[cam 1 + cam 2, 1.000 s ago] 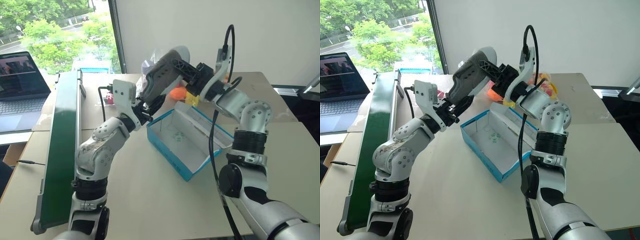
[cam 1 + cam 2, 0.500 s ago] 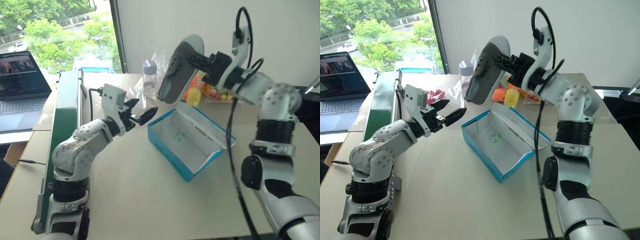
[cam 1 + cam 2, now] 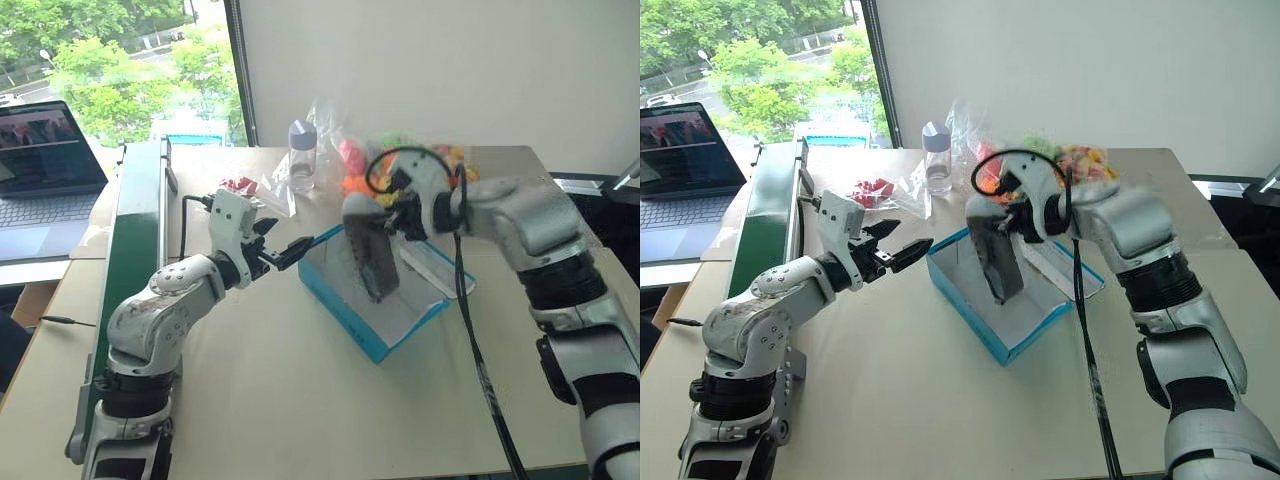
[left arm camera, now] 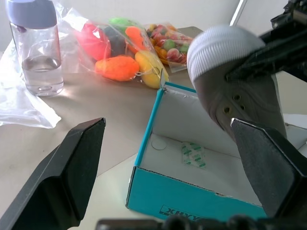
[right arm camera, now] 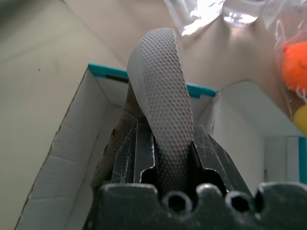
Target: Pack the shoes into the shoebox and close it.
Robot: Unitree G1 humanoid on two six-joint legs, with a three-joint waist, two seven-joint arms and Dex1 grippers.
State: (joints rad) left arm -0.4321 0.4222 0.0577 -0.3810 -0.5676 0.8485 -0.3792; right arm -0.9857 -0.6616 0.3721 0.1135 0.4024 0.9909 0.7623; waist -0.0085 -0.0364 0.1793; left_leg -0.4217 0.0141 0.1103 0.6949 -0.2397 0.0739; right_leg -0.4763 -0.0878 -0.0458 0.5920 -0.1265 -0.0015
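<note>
Shoe heel-down (steep) over shoebox

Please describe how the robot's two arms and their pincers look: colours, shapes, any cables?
Both arms are built of rounded silver-grey segments joined by black ribbed rings. The left pincer has two black, tapered fingers below a white boxy wrist block. The right pincer is black as well, with scratched inner faces in the wrist view. A black cable loops above the right wrist and hangs down along that arm; a thinner one runs at the left wrist.

Grey shoe in right gripper over open shoebox
</note>
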